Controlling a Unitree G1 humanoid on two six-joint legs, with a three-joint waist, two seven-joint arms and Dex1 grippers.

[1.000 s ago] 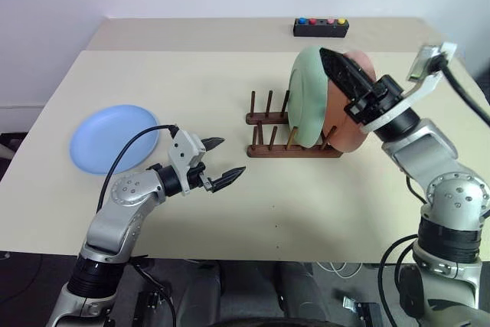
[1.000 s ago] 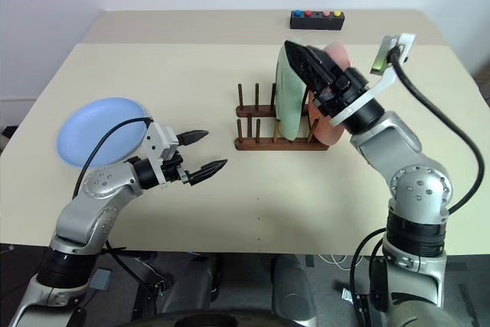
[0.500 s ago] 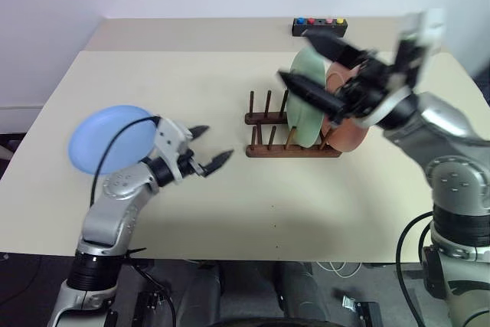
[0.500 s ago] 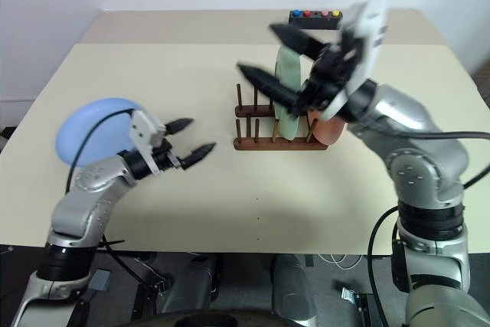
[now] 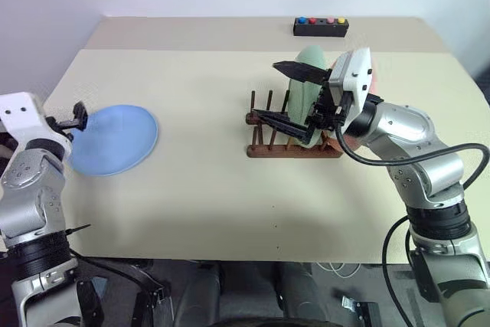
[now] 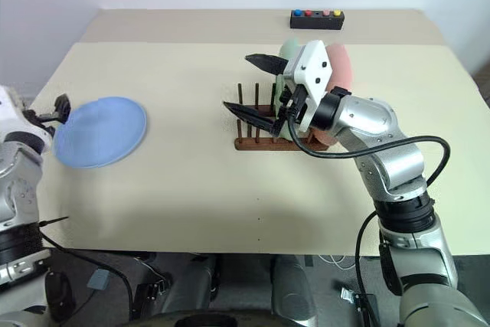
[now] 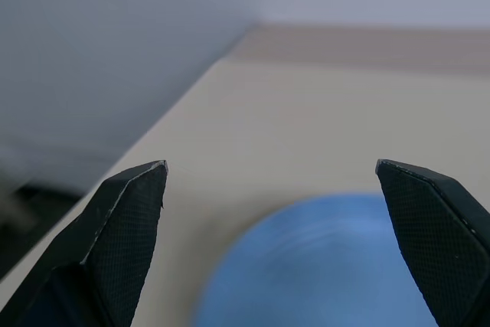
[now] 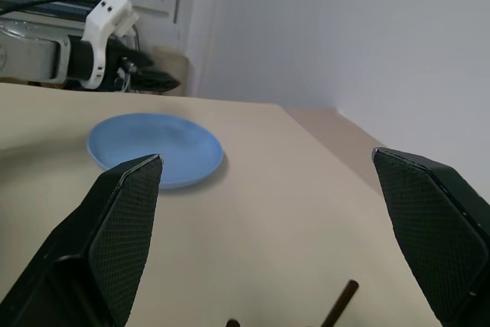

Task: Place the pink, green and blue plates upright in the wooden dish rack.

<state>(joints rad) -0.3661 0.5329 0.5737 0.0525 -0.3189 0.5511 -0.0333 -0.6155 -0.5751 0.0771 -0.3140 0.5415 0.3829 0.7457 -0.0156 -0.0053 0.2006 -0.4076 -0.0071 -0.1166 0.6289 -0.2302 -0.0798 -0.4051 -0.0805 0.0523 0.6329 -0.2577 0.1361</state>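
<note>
Swinging out to the far left edge of the surface (image 5: pixel 230 197), the left pincer (image 5: pixel 74 116) is now moving wide open and empty just beside the blue plate (image 5: pixel 113 139), where a second ago it was held out over the middle of the surface, well clear of that plate. In the left wrist view the blue plate (image 7: pixel 337 266) is seen low between the spread fingers, flat on the surface, not yet touched. The right pincer (image 5: pixel 279 93) has been rolled over and pulled off the racked plates; it is also fully open with nothing held, one finger above and one below, hovering over the empty pegs of the wooden dish rack (image 5: pixel 264 124). The green plate (image 5: pixel 306 97) and pink plate (image 5: pixel 373 78) are left standing upright in the rack, directly behind the right pincer, so two of three are judged done. Remaining job: the blue plate is to be picked up by its rim with the left pincer and stood in a free slot to the left of the green one. A small black button box (image 5: pixel 321 27) sits beyond the rack, not involved.
</note>
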